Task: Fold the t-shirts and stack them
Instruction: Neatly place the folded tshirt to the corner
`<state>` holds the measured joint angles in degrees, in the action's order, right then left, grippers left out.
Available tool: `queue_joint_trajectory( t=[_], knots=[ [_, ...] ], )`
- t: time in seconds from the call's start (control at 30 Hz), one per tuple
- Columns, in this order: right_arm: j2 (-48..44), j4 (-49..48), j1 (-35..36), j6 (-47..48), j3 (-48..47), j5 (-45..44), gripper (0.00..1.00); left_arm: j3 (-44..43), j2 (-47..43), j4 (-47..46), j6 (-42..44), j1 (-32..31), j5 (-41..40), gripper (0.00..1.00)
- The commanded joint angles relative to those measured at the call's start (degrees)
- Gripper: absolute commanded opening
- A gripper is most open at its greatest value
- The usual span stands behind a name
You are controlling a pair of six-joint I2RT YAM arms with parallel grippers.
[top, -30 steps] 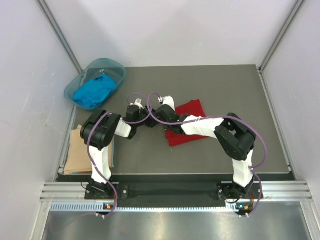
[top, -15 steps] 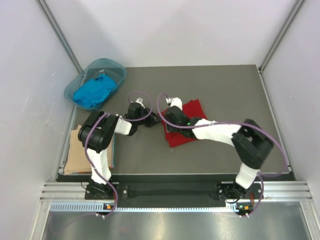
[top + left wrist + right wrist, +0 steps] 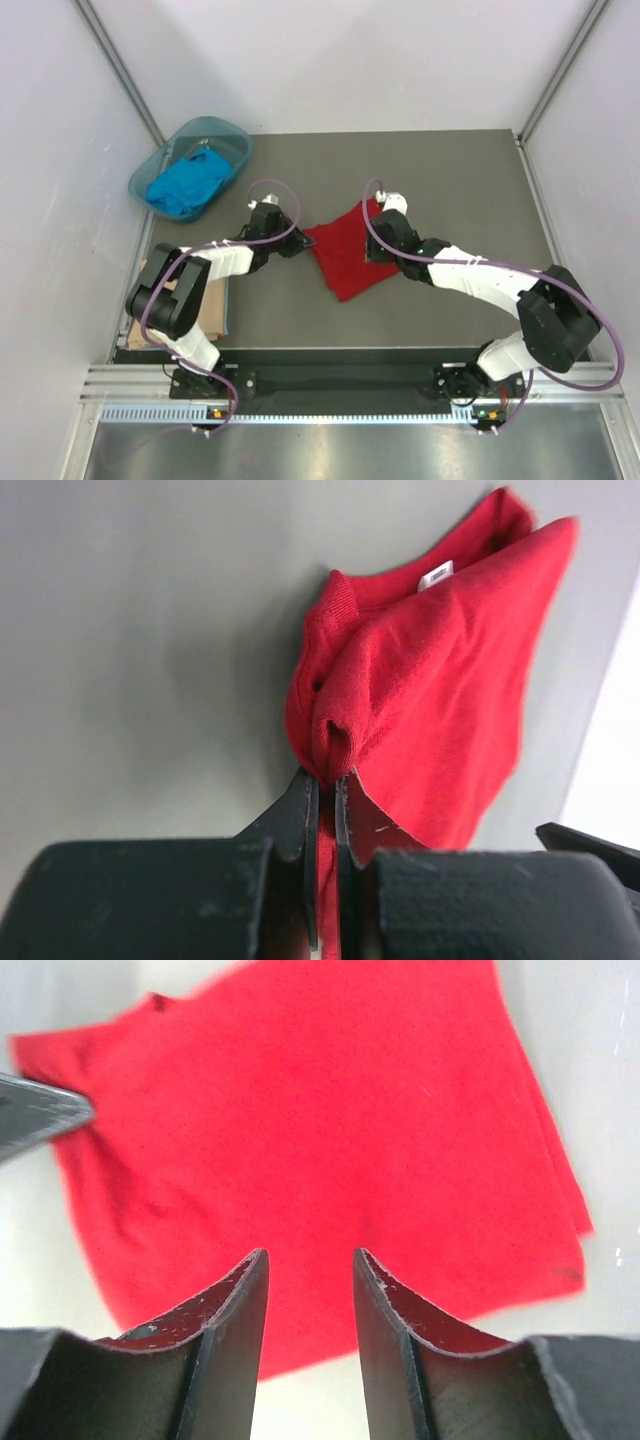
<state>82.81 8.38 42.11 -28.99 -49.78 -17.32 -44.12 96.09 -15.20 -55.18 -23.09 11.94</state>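
Altogether three t-shirts: red one (image 3: 345,258) pinched in left hand (image 3: 326,798), blue one (image 3: 188,182), tan one (image 3: 208,308); right hand (image 3: 309,1260) parted.

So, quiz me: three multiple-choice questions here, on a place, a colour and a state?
1. Where is the blue t-shirt? A in the teal basin; B on a shelf; C on a hanger.
2. What colour is the t-shirt the left end effector pinches? A green; B red; C yellow.
3. The right end effector is: A shut on cloth; B open above the red t-shirt; C gripping the basin.
Answers: 1 A, bunched inside the basin. 2 B, red cloth between shut jaws. 3 B, jaws apart, nothing between.
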Motion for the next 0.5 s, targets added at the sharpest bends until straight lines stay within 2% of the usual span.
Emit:
queue_joint_trajectory(
  t=[0.0, 0.2, 0.47],
  knots=[
    [-2.6, -0.9, -2.2, -2.1, 2.7, 2.2, 0.39, -0.1, -4.7, 7.9, 3.7, -0.1, -5.3, 0.00],
    [0.4, -4.5, -5.3, -2.3, 5.7, 4.7, 0.39, 2.1, -15.0, 18.1, 6.7, -0.2, -11.4, 0.00],
    [8.3, -10.8, -5.4, -3.1, 3.8, 9.9, 0.39, 1.7, -25.2, 31.4, 8.7, -0.1, -20.3, 0.00]
  ],
)
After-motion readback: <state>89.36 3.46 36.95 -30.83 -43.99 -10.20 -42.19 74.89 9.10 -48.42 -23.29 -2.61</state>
